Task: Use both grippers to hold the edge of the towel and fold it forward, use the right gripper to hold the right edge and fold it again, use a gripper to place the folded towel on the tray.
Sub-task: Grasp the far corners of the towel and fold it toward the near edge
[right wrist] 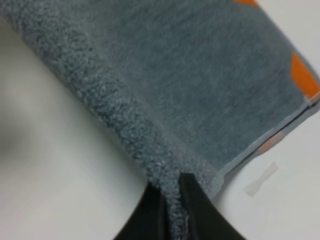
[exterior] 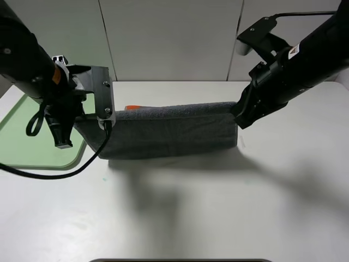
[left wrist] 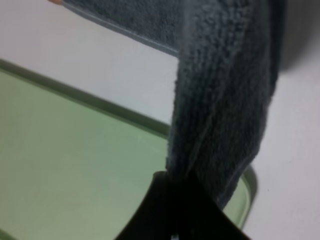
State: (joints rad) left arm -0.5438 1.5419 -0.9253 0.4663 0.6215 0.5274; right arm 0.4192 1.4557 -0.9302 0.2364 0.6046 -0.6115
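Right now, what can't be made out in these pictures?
Exterior high: the tray is cut by the left edge and partly behind the left arm.
Exterior high: the towel fold hides most of its striped band; only an orange sliver shows.
Wrist views: left gripper and right gripper fingertips are buried in blurred cloth.

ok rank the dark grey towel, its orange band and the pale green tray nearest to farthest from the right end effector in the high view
1. Dark grey terry towel: clamped in the right end effector.
2. Orange band: towel's far edge.
3. Pale green plastic tray: farthest, left of the towel.
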